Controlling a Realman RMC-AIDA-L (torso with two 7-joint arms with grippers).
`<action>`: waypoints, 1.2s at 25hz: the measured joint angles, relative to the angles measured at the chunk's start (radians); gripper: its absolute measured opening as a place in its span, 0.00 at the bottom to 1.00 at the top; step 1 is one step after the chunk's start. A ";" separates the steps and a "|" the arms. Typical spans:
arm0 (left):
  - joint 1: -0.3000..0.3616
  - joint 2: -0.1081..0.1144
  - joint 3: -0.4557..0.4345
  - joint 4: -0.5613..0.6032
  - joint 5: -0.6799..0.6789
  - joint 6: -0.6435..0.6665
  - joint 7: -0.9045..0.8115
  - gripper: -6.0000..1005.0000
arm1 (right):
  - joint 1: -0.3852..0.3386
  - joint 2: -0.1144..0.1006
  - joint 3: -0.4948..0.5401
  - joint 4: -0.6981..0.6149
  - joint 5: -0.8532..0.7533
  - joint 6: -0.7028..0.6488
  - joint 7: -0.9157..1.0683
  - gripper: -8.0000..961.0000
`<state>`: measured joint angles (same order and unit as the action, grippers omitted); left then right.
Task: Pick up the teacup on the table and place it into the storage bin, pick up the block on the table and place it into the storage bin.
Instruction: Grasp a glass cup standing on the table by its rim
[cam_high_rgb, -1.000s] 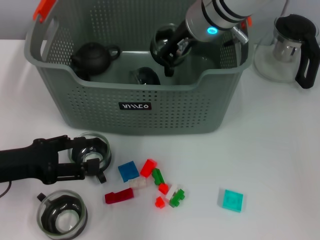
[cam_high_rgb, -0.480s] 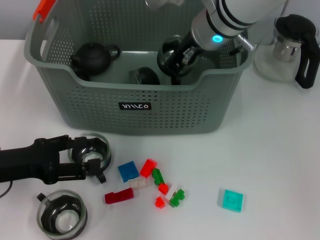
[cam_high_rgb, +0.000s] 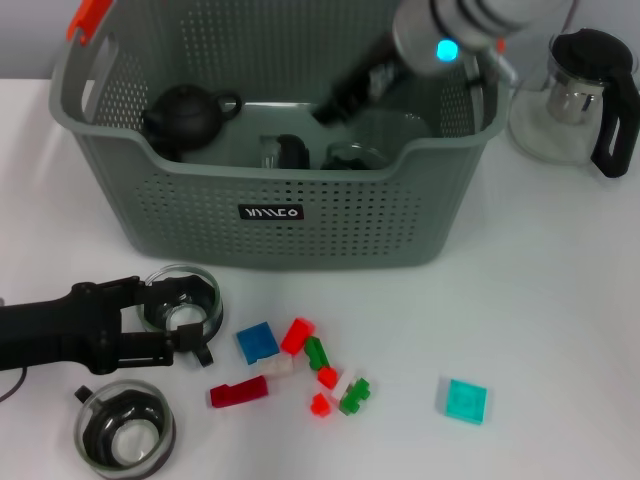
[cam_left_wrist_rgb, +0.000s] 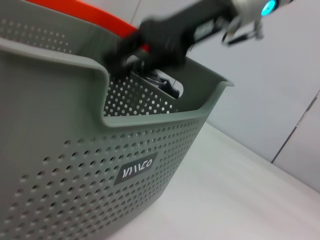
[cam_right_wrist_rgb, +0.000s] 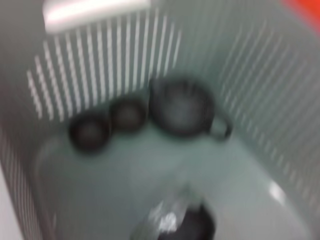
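The grey-green storage bin (cam_high_rgb: 300, 215) stands at the back of the table. Inside it lie a black teapot (cam_high_rgb: 186, 113) and two dark teacups (cam_high_rgb: 287, 152), plus a glass teacup (cam_high_rgb: 350, 156) lying free on the floor. My right gripper (cam_high_rgb: 332, 106) hangs above that cup, blurred and holding nothing. Low on the left, my left gripper (cam_high_rgb: 180, 326) is open, its fingers on either side of a glass teacup (cam_high_rgb: 190, 296) on the table. Another teacup (cam_high_rgb: 125, 432) sits near the front edge. Loose blocks lie in front of the bin: a blue one (cam_high_rgb: 257, 342), a red one (cam_high_rgb: 296, 335) and a teal one (cam_high_rgb: 465, 400).
A glass pitcher with a black handle (cam_high_rgb: 585, 90) stands right of the bin. More small blocks, green (cam_high_rgb: 353, 395), dark red (cam_high_rgb: 238, 392) and white (cam_high_rgb: 278, 366), cluster near the blue one. The left wrist view shows the bin's wall (cam_left_wrist_rgb: 65, 170) and label (cam_left_wrist_rgb: 136, 171).
The right gripper carried a glass teacup down into the bin, let it go and rose; the cup now rests on the bin floor. The left arm barely shifted.
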<state>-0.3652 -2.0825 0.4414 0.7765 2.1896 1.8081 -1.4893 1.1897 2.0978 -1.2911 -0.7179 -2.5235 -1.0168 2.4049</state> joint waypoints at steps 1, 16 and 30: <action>0.000 0.000 -0.001 0.000 0.000 0.000 0.000 0.87 | -0.037 -0.001 0.017 -0.079 0.031 -0.014 -0.006 0.25; -0.025 0.000 -0.006 -0.004 -0.008 -0.027 0.001 0.87 | -0.737 -0.052 0.291 -0.206 1.429 -0.756 -0.887 0.82; -0.031 0.019 -0.016 0.083 0.000 0.116 -0.091 0.87 | -0.740 -0.078 0.388 -0.110 0.562 -0.844 -0.776 0.72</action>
<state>-0.3963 -2.0633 0.4251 0.8595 2.1899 1.9242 -1.5806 0.4496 2.0202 -0.9028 -0.8276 -1.9615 -1.8607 1.6285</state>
